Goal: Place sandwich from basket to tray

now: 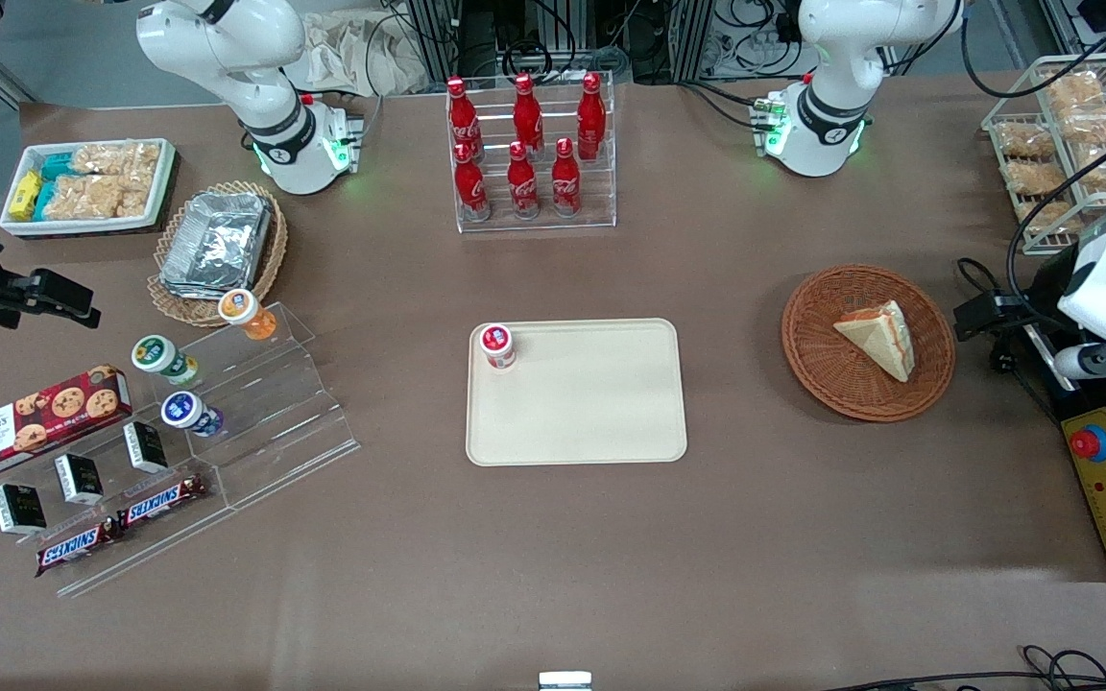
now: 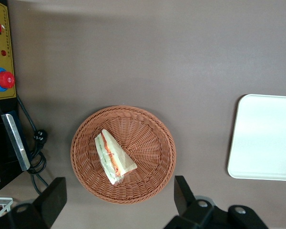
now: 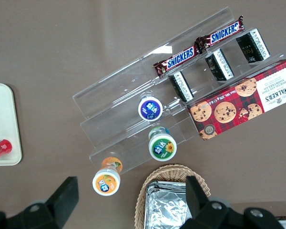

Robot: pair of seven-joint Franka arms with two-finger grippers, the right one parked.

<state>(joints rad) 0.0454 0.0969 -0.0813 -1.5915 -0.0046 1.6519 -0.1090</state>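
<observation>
— How far along is the job?

— By the look of it, nothing has been moved yet. The sandwich [image 1: 877, 338] lies in the basket [image 1: 817, 360], which sits on the bench toward the working arm's end, near that edge.

— And the tray?

— The tray [image 1: 591, 403] sits mid-bench, well apart from the basket. It carries only a small red-capped bottle [image 1: 497, 345] in one corner; the rest is bare.

— Where is the gripper?

— The gripper [image 2: 119, 202] hovers above the basket, its fingers [image 2: 183, 193] spread wide and holding nothing, apart from the sandwich.

— So what is left?

— Everything, it seems: descending, closing on the wedge, lifting it out, carrying it across and setting it on the tray's bare part.
</observation>
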